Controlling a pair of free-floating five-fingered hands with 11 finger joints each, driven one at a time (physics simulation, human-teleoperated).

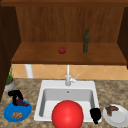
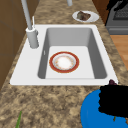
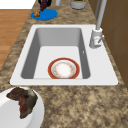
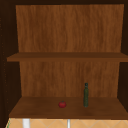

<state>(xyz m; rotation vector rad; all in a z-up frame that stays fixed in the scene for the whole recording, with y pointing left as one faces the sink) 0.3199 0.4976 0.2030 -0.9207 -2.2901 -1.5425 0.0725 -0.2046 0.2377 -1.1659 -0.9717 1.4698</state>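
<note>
Left hand [image 1: 15, 95]: fingers curl down around a dark purple item [image 1: 22, 102] and hold it just above the blue plate [image 1: 11, 117] on the counter left of the sink [image 1: 40, 100]. A brown food piece [image 1: 17, 115] lies on the same plate.

Right hand [image 1: 95, 114]: hangs over the front right corner of the sink; finger state cannot be determined.

A red-rimmed bowl [image 2: 64, 62] sits on the sink floor. A white plate [image 1: 120, 117] with brown food [image 1: 111, 109] stands right of the sink. 1 green bottle [image 1: 86, 41] and 1 tomato [image 1: 62, 50] stand on the shelf.
</note>
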